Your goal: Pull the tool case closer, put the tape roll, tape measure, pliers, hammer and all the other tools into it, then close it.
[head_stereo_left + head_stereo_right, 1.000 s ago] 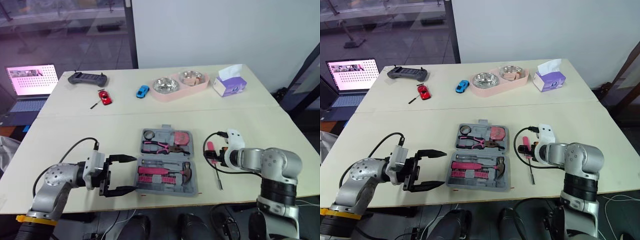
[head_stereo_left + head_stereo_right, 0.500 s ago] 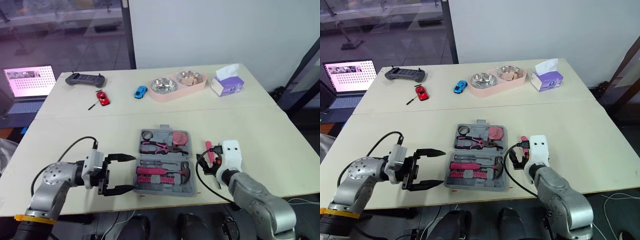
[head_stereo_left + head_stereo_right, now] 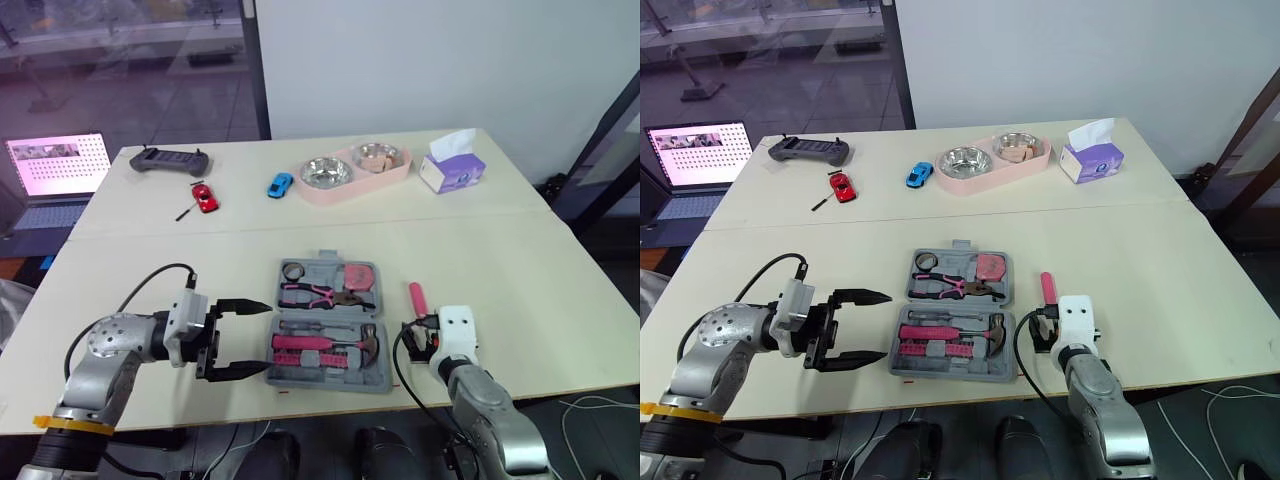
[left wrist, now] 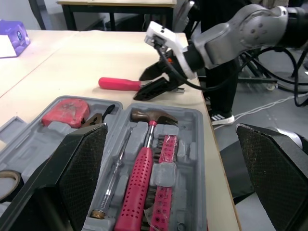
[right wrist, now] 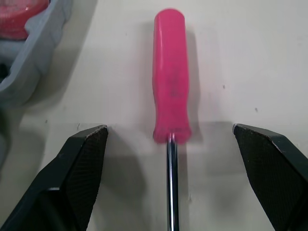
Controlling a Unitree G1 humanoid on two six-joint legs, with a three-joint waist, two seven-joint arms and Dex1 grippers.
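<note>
While the right gripper (image 5: 169,129) sits wide open astride the pink screwdriver (image 5: 171,77), right where handle meets shaft, the risk is closing on the thin shaft: it would likely pivot or slip, and the round handle can roll off line. Screwdriver lies on the table (image 3: 1160,260) just right of the open tool case (image 3: 952,374), not touching. Left gripper (image 3: 886,325) also open, tips raised well above the table by the case's left edge. No readable brand on the tools; tissue box (image 3: 1091,158) print illegible.

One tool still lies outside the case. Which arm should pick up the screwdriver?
Right: the open right gripper sits at the screwdriver, fingers either side; the left gripper is across the case.
</note>
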